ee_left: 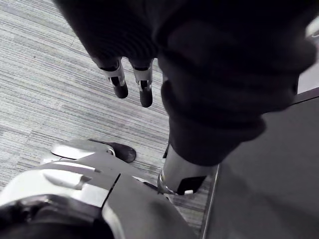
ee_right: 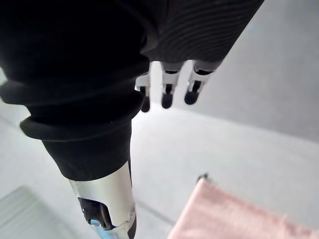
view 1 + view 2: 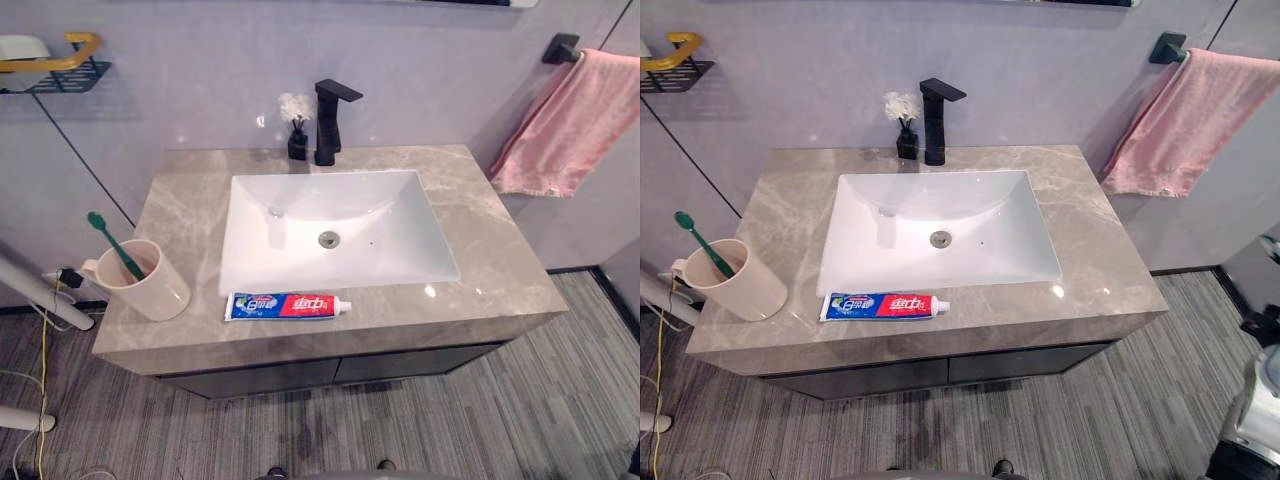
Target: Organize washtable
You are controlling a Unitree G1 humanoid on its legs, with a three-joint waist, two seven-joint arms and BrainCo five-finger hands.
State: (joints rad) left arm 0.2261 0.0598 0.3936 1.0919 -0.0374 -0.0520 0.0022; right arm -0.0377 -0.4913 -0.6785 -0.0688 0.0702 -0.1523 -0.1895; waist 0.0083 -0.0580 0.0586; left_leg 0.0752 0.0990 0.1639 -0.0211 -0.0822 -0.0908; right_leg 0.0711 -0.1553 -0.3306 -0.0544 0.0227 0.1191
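A beige cup (image 3: 145, 283) stands at the front left of the stone washtable (image 3: 480, 250), with a green toothbrush (image 3: 112, 243) leaning in it. A blue and red toothpaste tube (image 3: 287, 305) lies flat along the front edge, just before the white sink (image 3: 400, 235). My left hand (image 1: 145, 87) hangs low over the striped floor beside the dark cabinet, fingers straight and holding nothing. My right hand (image 2: 167, 92) is off to the right near the pink towel (image 2: 224, 219), fingers relaxed and holding nothing.
A black faucet (image 3: 328, 122) and a small black vase of white flowers (image 3: 296, 125) stand behind the sink. The pink towel (image 3: 570, 125) hangs from a black bar on the right wall. A wire shelf (image 3: 55, 70) is mounted at the upper left.
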